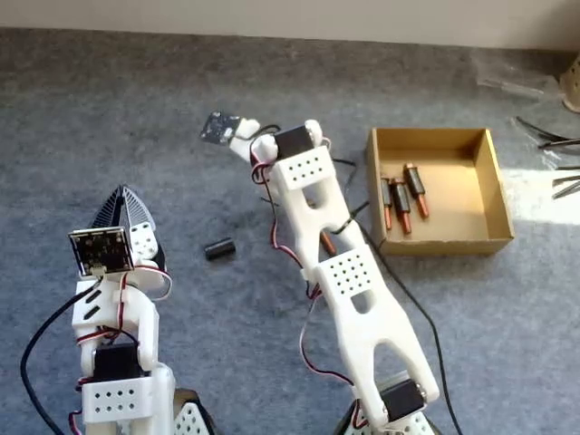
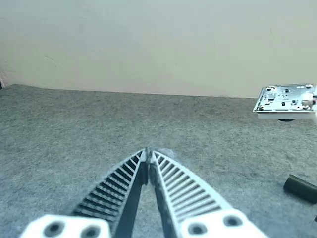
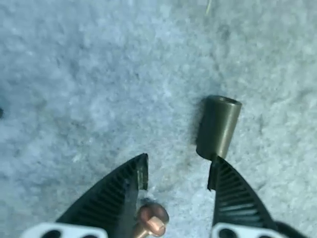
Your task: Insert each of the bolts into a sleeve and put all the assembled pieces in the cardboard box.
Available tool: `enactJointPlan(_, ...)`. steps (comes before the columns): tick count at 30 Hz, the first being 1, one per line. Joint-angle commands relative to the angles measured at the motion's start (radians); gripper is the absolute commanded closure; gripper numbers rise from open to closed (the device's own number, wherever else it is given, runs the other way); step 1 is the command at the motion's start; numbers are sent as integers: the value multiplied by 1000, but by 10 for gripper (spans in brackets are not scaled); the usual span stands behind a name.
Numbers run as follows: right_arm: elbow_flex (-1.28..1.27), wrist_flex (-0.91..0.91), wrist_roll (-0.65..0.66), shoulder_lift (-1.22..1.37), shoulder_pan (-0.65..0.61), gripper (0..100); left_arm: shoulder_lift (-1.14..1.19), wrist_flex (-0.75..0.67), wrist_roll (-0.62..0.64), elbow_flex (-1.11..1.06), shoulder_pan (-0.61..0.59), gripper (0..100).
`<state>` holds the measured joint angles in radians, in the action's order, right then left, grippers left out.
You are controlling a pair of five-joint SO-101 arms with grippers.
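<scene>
My right gripper point(image 3: 177, 171) hangs open just above the carpet. A dark sleeve point(image 3: 218, 126) lies right beyond one fingertip point(image 3: 215, 173), its near end touching or almost touching it. A copper bolt point(image 3: 151, 220) lies close against the inner side of the other finger, ungripped. In the high view the right arm point(image 1: 304, 172) stretches over the table's middle, with a copper bolt point(image 1: 327, 242) showing under it. Another black sleeve point(image 1: 219, 248) lies left of that arm, away from my right gripper's fingers. My left gripper point(image 1: 122, 195) point(image 2: 148, 156) is shut and empty, left of it.
The cardboard box point(image 1: 494, 186) stands at the right and holds three assembled pieces point(image 1: 403, 201). Plastic bags and dark tools lie at the far right edge point(image 1: 553, 136). Cables trail from the right arm across the carpet beside the box.
</scene>
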<state>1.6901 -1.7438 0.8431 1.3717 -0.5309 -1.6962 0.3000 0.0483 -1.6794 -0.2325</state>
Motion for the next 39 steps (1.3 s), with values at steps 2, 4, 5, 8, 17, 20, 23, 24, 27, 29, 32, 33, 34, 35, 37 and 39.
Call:
enactJointPlan(2, 113, -16, 31, -19, 1, 813, 2, -18, -6, -24, -10, 973)
enactJointPlan(4, 110, -16, 31, -30, 1, 813, 2, -18, -6, -24, -8, 973)
enactJointPlan(5, 110, -16, 31, -33, 1, 813, 2, -18, -6, -24, -8, 973)
enactJointPlan(8, 110, -16, 32, -44, -8, 813, 2, -18, -6, -24, -8, 973)
enactJointPlan(17, 110, 28, 35, -58, -16, 700, 2, -18, -6, -24, -8, 973)
enactJointPlan(20, 110, 50, 38, -41, -16, 700, 2, -18, -6, -24, -8, 973)
enactJointPlan(23, 110, 48, 38, -47, -18, 700, 2, -18, -6, -24, -8, 973)
enactJointPlan(24, 110, 47, 38, -56, -21, 700, 2, -18, -6, -24, -8, 973)
enactJointPlan(27, 110, 30, 38, -85, -24, 700, 2, -18, -6, -24, -7, 973)
enactJointPlan(29, 110, 33, 38, -97, -27, 701, 2, -18, -6, -24, -7, 973)
enactJointPlan(32, 110, 50, 68, -97, -30, 701, 2, -18, -6, -24, -7, 973)
enactJointPlan(33, 110, 59, 86, -96, -30, 701, 2, -18, -6, -24, -7, 973)
enactJointPlan(34, 110, 67, 97, -90, -31, 701, 2, -18, -6, -24, -7, 973)
enactJointPlan(35, 110, 73, 95, -79, -33, 701, 2, -18, -6, -24, -7, 973)
enactJointPlan(37, 110, 93, 95, -54, -54, 701, 2, -18, -6, -24, -7, 973)
enactJointPlan(39, 110, 107, 95, -28, -67, 701, 2, -18, -6, -24, -7, 973)
